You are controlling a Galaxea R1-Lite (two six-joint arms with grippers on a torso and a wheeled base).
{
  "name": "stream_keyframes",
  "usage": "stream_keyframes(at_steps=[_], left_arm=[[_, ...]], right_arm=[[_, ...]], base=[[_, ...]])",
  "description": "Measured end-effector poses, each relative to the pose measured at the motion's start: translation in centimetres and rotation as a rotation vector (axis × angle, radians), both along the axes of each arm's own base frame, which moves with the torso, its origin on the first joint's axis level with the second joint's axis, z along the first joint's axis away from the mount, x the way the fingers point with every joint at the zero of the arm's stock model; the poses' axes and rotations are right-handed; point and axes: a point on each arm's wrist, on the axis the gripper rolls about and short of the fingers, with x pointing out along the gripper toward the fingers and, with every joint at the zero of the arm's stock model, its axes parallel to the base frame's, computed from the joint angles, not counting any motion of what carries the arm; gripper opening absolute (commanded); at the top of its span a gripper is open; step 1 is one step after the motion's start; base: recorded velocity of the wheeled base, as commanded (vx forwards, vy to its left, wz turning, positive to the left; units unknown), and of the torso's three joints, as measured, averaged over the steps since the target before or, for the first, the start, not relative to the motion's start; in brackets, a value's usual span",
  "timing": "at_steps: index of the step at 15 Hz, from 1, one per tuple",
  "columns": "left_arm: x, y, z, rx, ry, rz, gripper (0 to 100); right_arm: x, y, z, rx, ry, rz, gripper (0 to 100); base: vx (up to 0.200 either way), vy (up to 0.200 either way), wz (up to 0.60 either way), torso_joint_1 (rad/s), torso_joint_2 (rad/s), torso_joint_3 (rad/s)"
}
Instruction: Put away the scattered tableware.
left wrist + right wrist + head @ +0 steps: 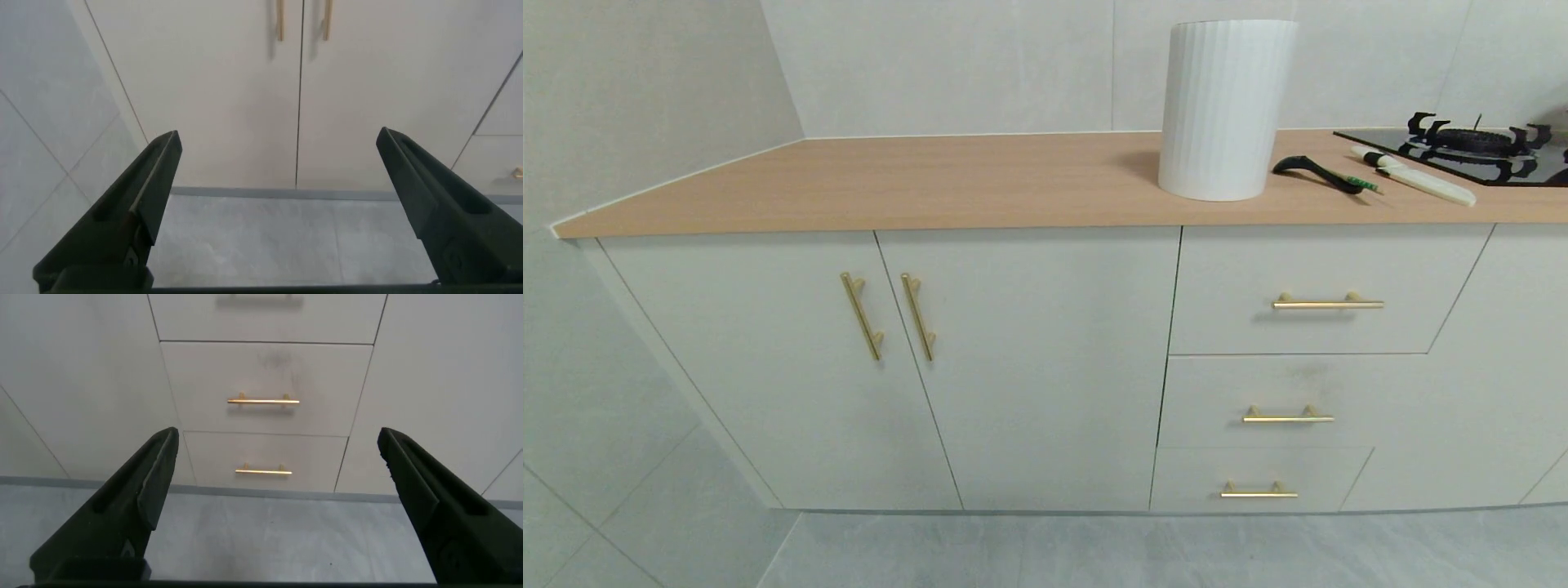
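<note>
High above my left tool (278,143) and right tool (278,437), both wide and empty, a black utensil (1319,173) and white knife (1417,181) lie on the desk (931,184) beside the white holder (1227,110). I judge picking not begun; next, raise one arm.

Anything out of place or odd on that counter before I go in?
Yes: a black utensil and a white knife-like tool lie loose and askew beside the white ribbed holder, the tool close along the cooktop edge. The cabinet doors and drawers look shut, undamaged.
</note>
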Motion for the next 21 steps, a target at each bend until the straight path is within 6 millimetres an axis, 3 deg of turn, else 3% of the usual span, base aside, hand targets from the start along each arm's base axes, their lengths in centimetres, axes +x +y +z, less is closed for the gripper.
stream_keyframes(at_steps=[6, 9, 21], left_arm=[[0.00, 0.00, 0.00, -0.002, 0.000, 0.000, 100], [0.00, 0.00, 0.00, -0.001, 0.000, 0.000, 100], [0.00, 0.00, 0.01, -0.049, -0.004, 0.001, 100]], right_arm=[[0.00, 0.00, 0.00, 0.000, 0.000, -0.001, 100], [0.00, 0.00, 0.00, 0.000, 0.000, -0.001, 100], [0.01, 0.00, -0.02, -0.013, 0.000, 0.002, 100]], base=[[0.000, 0.000, 0.00, 0.000, 0.00, 0.000], [0.000, -0.200, 0.00, -0.001, 0.00, 0.007], [0.000, 0.000, 0.00, 0.000, 0.00, 0.000]])
